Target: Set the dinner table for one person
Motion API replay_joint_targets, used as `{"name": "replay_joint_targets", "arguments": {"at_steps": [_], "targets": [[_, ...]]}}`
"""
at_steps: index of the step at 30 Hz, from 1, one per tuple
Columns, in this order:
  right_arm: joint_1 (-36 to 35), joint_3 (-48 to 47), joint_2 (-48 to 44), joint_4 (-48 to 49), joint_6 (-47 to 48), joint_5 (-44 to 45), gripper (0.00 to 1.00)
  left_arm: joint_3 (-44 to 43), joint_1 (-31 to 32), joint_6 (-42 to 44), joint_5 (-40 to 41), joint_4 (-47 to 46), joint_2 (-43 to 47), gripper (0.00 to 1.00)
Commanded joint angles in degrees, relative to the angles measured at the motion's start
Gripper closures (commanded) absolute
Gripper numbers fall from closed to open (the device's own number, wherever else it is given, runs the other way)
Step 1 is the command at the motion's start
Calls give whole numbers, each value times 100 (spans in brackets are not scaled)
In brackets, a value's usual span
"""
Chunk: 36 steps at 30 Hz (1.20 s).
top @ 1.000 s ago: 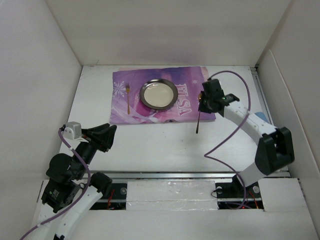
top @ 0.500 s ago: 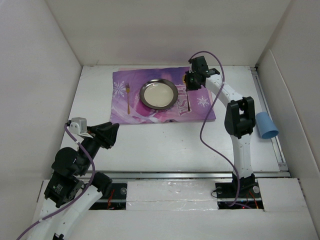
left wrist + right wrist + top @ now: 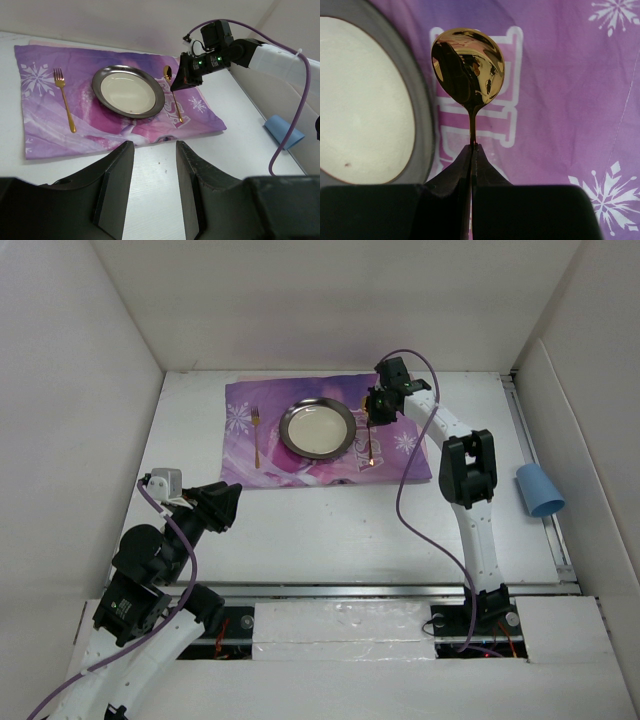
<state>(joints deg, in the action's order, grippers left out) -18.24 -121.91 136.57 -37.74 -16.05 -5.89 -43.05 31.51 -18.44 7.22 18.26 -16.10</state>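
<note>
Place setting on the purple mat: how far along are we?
Done: plate and fork lie on the mat, fork left of the plate. In hand: the right gripper is shut on the gold spoon, right of the plate; not released. Remaining: the blue cup lies on its side at the dinner table's right edge. Left gripper open.

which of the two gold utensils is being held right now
The gold spoon, right of the plate: the right tool is pinched shut on its neck. The gold fork lies free on the purple mat, left of the plate.
</note>
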Motion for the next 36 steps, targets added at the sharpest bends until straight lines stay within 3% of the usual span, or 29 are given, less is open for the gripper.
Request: {"name": "replay_joint_targets", "arguments": {"at_steps": [1, 6, 9, 11, 13, 19, 21, 24, 25, 27, 31, 33, 34, 35, 36], "targets": [[75, -211, 9, 196, -179, 158, 100, 24, 31, 16, 51, -270, -95, 64], [128, -289, 141, 293, -249, 115, 100, 24, 31, 16, 42, -262, -104, 64], [128, -142, 72, 406, -319, 97, 88, 25, 31, 24, 16, -279, -104, 64], [128, -35, -25, 495, -319, 62, 71, 16, 31, 24, -19, -262, -122, 64], [128, 79, -166, 539, -319, 36, 63, 24, 31, 24, -46, -288, -69, 64], [180, 272, -621, 592, -240, -27, 56, 24, 31, 51, -134, -306, -25, 64], [180, 754, -982, 853, -249, 131, 56, 33, 31, 51, -186, -323, -7, 64], [294, 2176, -2140, 1703, -555, 553, 80, 16, 31, 60, -274, -332, 36, 64], [356, 2641, -2509, 1978, -687, 815, 100, 16, 31, 77, -309, -341, 80, 64], [610, 4191, -3782, 2827, -1239, 1106, 100, 33, 31, 77, -379, -341, 142, 64], [1102, 6763, -6226, 3659, -2304, 2807, 100, 33, 31, 77, -397, -367, 413, 64], [1339, 7450, -7436, 3407, -2594, 3389, 91, 33, 31, 86, -388, -367, 511, 64], [1341, 7862, -7765, 3161, -2744, 4202, 77, 33, 83, 77, -380, -376, 616, 64], [1419, 8023, -8038, 2897, -2876, 4488, 71, 33, 84, 77, -353, -376, 660, 64], [1559, 8242, -8650, 2173, -3199, 4874, 53, 25, 240, 60, -249, -367, 721, 63]]}}
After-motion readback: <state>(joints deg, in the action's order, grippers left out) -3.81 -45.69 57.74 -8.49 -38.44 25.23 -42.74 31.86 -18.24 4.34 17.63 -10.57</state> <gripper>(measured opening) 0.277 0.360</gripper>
